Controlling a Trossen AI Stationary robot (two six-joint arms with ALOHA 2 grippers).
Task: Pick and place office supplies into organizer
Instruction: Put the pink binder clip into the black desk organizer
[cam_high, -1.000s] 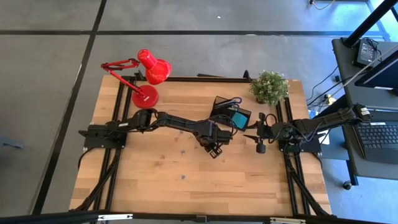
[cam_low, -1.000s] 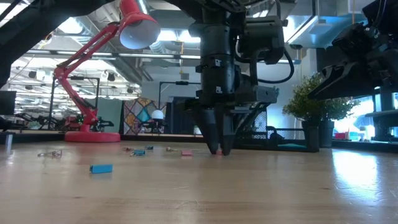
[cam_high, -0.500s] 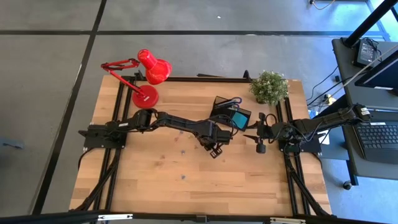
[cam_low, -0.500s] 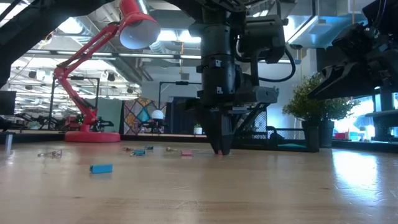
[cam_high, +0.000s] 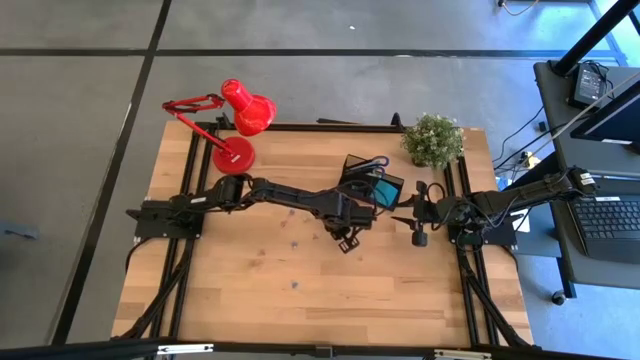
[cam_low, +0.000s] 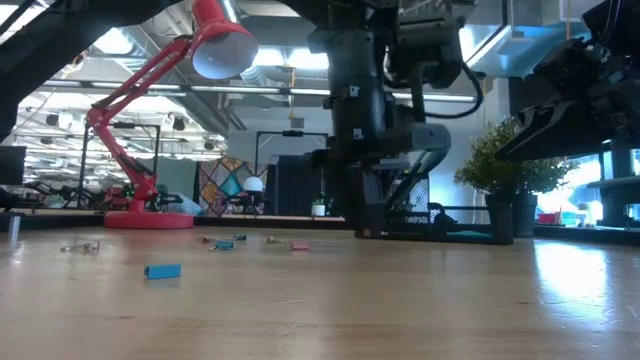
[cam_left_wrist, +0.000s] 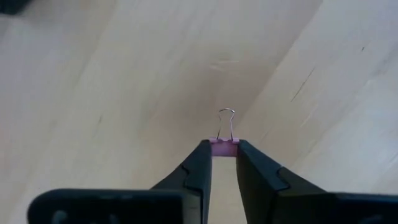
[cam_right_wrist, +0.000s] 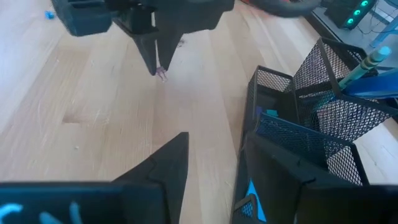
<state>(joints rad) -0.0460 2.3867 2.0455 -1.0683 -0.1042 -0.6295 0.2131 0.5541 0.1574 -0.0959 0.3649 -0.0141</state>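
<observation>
A small pink binder clip (cam_left_wrist: 224, 144) with a wire loop sits at the tips of my left gripper (cam_left_wrist: 224, 150), which is shut on it. That gripper points down over the middle of the table (cam_high: 346, 240), near the black mesh organizer (cam_high: 370, 181). The organizer (cam_right_wrist: 311, 118) holds blue-handled scissors and a teal pad. My right gripper (cam_right_wrist: 214, 142) waits open at the table's right side (cam_high: 400, 216), aimed at the left gripper. Tiny supplies lie loose on the wood: a blue piece (cam_low: 162, 270), a pink piece (cam_low: 300, 245) and metal clips (cam_low: 80, 246). My left gripper pinches the pink body (cam_left_wrist: 224, 142) of the binder clip between its two fingertips, coming from above and pointing down. The clip's wire loop (cam_left_wrist: 226, 118) sticks out below the fingertips (cam_right_wrist: 155, 59). The clip seems to hang just clear of the wood.
A red desk lamp (cam_high: 240, 120) stands at the far left corner and a potted green plant (cam_high: 433, 140) at the far right. Bare wood (cam_high: 300, 290) stretches across the table's near half.
My left gripper has shut on the pink clip where it stood on the table. It has then risen a little with the clip and rolled about its own axis.
</observation>
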